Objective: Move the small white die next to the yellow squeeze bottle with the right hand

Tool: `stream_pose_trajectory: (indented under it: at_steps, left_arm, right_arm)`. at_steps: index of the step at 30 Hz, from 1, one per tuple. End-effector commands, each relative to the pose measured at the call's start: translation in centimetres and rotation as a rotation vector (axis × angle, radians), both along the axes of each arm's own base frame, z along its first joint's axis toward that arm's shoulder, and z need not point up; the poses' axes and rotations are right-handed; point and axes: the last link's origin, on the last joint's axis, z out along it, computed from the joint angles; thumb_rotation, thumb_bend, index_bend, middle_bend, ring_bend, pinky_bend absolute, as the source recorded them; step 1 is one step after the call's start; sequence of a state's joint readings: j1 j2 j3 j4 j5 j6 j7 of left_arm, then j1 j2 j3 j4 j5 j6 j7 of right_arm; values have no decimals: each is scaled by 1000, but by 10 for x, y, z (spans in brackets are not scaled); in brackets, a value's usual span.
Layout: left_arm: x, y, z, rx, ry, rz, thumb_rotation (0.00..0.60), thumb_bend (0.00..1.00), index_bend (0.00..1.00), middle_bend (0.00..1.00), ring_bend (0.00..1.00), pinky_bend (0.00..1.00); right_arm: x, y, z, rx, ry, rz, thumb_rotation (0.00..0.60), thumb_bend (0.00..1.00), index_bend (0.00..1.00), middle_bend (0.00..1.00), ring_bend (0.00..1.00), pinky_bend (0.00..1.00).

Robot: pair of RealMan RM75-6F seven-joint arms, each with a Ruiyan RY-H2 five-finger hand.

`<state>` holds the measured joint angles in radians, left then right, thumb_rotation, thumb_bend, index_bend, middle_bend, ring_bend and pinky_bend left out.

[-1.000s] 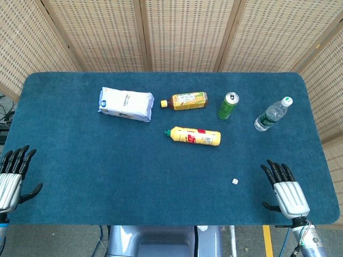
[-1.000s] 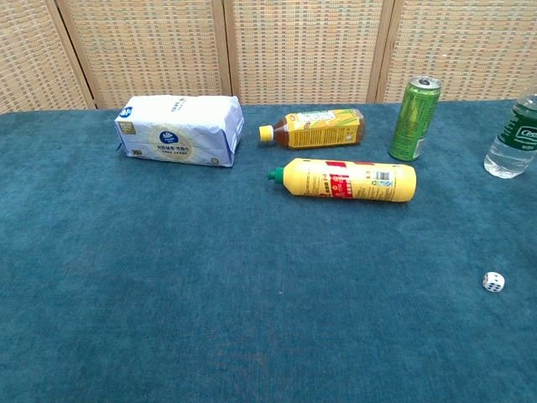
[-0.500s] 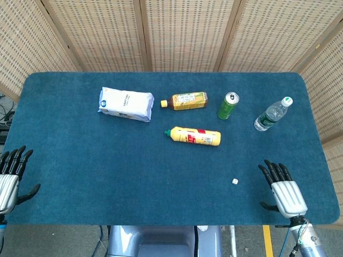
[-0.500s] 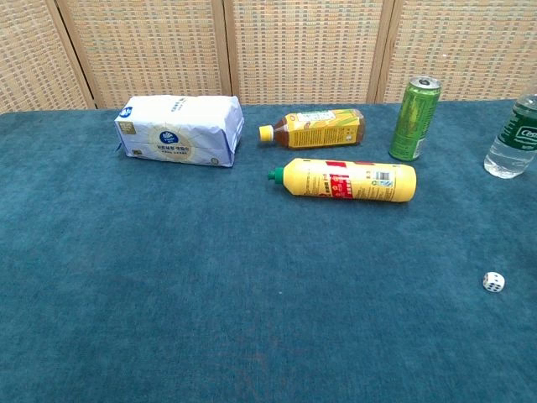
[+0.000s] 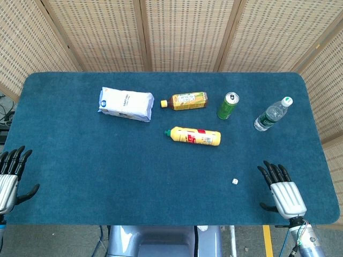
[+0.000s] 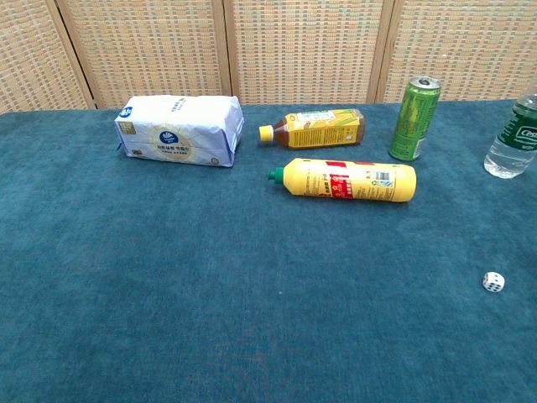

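The small white die (image 5: 235, 181) (image 6: 493, 282) lies on the blue table near the front right. A yellow squeeze bottle (image 5: 193, 136) (image 6: 345, 180) with a green cap lies on its side at the table's middle, well behind and left of the die. My right hand (image 5: 281, 188) hovers over the front right edge, a little right of the die, fingers spread and holding nothing. My left hand (image 5: 9, 178) is at the front left edge, fingers apart and empty. Neither hand shows in the chest view.
At the back lie a white tissue pack (image 5: 125, 104), a yellow tea bottle (image 5: 185, 100) on its side, a standing green can (image 5: 228, 106) and a clear water bottle (image 5: 273, 113). Woven screens stand behind the table (image 5: 80, 160).
My right hand has edged slightly left toward the die. My left hand has drifted a little outward. The objects have not moved.
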<state>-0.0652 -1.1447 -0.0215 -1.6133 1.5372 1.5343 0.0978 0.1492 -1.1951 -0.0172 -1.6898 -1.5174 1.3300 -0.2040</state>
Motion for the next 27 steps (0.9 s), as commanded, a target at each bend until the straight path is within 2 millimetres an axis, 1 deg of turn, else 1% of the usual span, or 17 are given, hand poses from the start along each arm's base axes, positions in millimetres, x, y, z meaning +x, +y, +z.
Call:
stream_pose_trajectory:
  at_steps: [1,9,11,13,17,19,22,27]
  left_arm:
    - [0,0,0,2,-2,-1,600,269,0,0,0,0]
    - [1,-2,2,4,-7,0,600,269,0,0,0,0]
    - [1,-2,2,5,-7,0,600,269,0,0,0,0]
    - [1,-2,2,2,-4,1,600,269,0,0,0,0]
    - [1,-1,1,-2,0,0,600,269,0,0,0,0]
    - [1,-1,0,-2,1,0,600,269,0,0,0,0]
    - [1,-1,0,-2,0,-2,600,269,0,0,0,0]
    - [2,-2,2,1,-6,-4,600,269,0,0,0,0]
  right_arm:
    - [0,0,0,-1,-2,2,600,2,96,0,0,0]
    - [3,-1,-1,-4,-18,21,600,2,138,0,0,0]
    - [4,-3,-3,3,-18,23,600,24,148,0,0,0]
    - [6,-6,-6,13,-13,27,600,49,165,0,0,0]
    - [16,-14,-10,22,0,54,600,60,213,0,0,0]
    - [24,-20,-14,26,1,77,600,86,231,0,0,0]
    - [31,-26,-20,37,10,95,600,125,268,0,0,0]
    - [36,-38,-36,69,39,98,600,171,309,0,0,0]
